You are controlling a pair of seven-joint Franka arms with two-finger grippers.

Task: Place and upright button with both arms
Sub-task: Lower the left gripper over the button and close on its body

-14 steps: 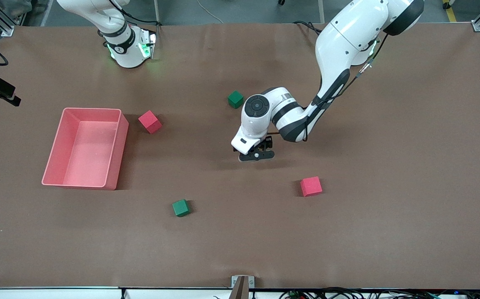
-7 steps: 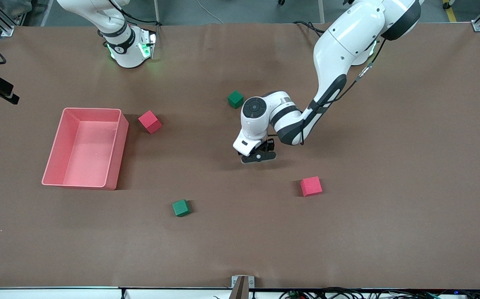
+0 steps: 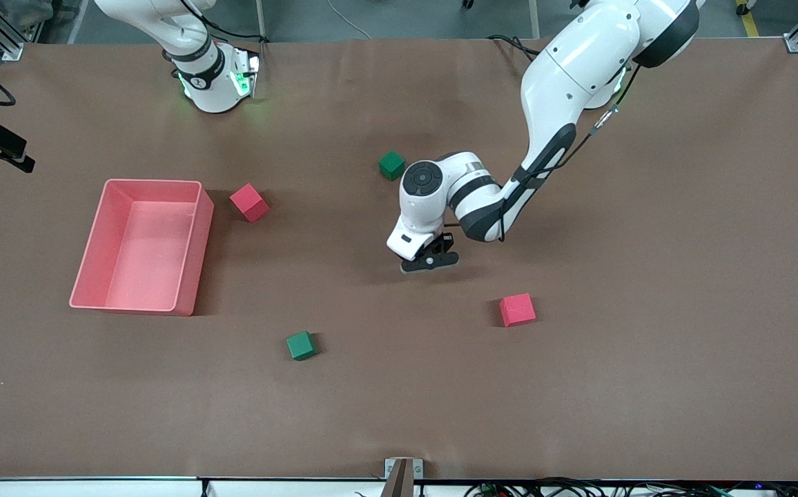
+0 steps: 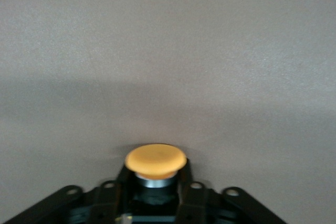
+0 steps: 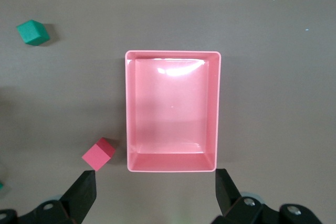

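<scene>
In the left wrist view the button (image 4: 156, 160) shows its round orange cap and a silver ring over a dark body. It sits between the black fingers (image 4: 185, 178) of my left gripper (image 4: 156, 169), which is shut on it just above the brown table. From the front, the left gripper (image 3: 429, 261) is low over the middle of the table and hides the button. My right gripper (image 5: 155, 195) is open with nothing between its fingers. It hangs high over the table beside the pink bin (image 5: 218, 108), and the front view shows it at its left edge.
The pink bin (image 3: 152, 181) stands toward the right arm's end, with a red cube (image 3: 249, 202) beside it. A green cube (image 3: 391, 166) lies close to the left arm's wrist. Nearer the front camera lie another green cube (image 3: 300, 345) and a red cube (image 3: 517, 309).
My left gripper has shut on the button and settled slightly lower over the table. The right arm has not moved.
</scene>
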